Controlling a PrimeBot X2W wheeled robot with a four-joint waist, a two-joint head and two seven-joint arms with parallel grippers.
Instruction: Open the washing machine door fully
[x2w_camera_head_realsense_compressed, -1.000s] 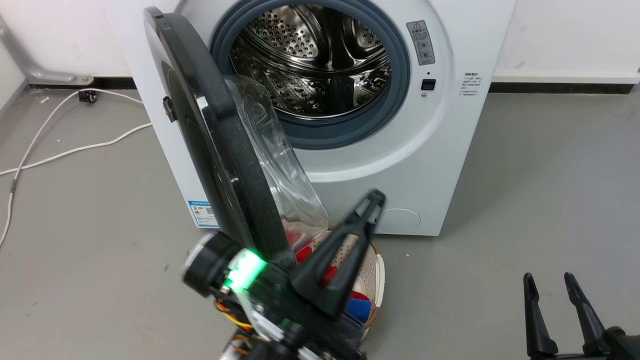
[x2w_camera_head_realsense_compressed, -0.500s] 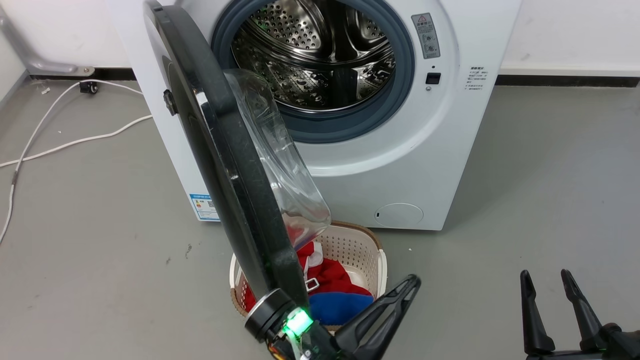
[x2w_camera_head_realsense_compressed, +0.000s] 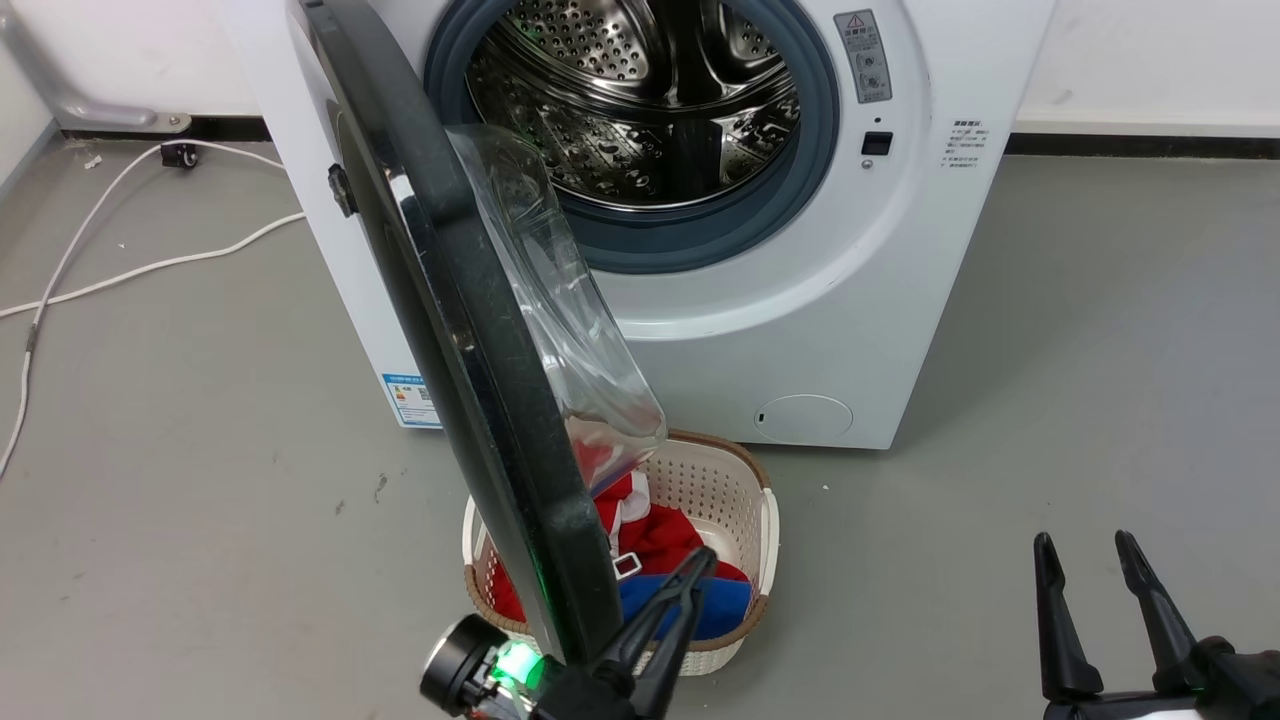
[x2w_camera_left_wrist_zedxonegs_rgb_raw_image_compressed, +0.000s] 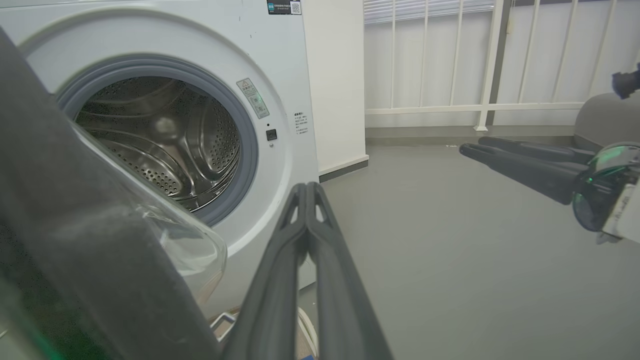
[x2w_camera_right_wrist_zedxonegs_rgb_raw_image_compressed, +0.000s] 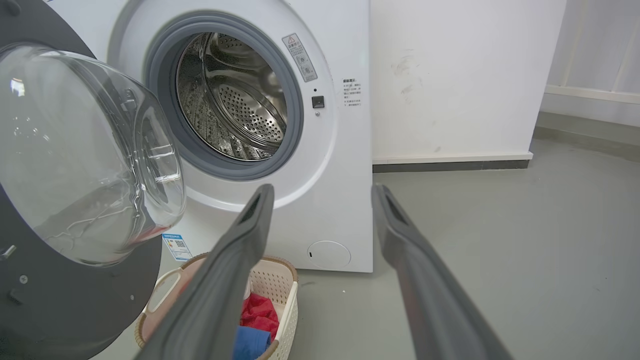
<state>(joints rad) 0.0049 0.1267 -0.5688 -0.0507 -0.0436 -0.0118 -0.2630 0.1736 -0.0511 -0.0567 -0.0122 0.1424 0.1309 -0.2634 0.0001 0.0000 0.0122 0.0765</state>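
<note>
Left gripper (x2w_camera_head_realsense_compressed: 700, 562) sits low in the head view, just right of the bottom edge of the door (x2w_camera_head_realsense_compressed: 450, 300), its two fingers pressed together along their length with nothing between them; the left wrist view shows the same closed pair rising beside the dark, blurred rim. Whether a finger actually touches that rim is hard to tell, since the fingers overlap the door's edge in the head view; on the wrist a green light glows. Right gripper (x2w_camera_head_realsense_compressed: 1084, 545) rests at the lower right, well apart from the door, fingers spread with a plain gap and holding nothing. The door stands swung out from the machine (x2w_camera_head_realsense_compressed: 800, 330), hinged on the left of the opening and almost edge-on to the head camera, so it juts out across the floor (x2w_camera_head_realsense_compressed: 1050, 350) toward the robot. Its clear bowl (x2w_camera_head_realsense_compressed: 560, 330) bulges to the right, facing the open mouth. Behind it the steel drum (x2w_camera_head_realsense_compressed: 640, 100) is exposed, ringed by the grey-blue gasket (x2w_camera_head_realsense_compressed: 700, 250). A cream basket (x2w_camera_head_realsense_compressed: 735, 500) sits on the floor in front of the machine, partly under the door's lower edge, with red and blue clothes (x2w_camera_head_realsense_compressed: 660, 530) inside. A white cable (x2w_camera_head_realsense_compressed: 150, 265) trails over the floor to the left of the machine.
</note>
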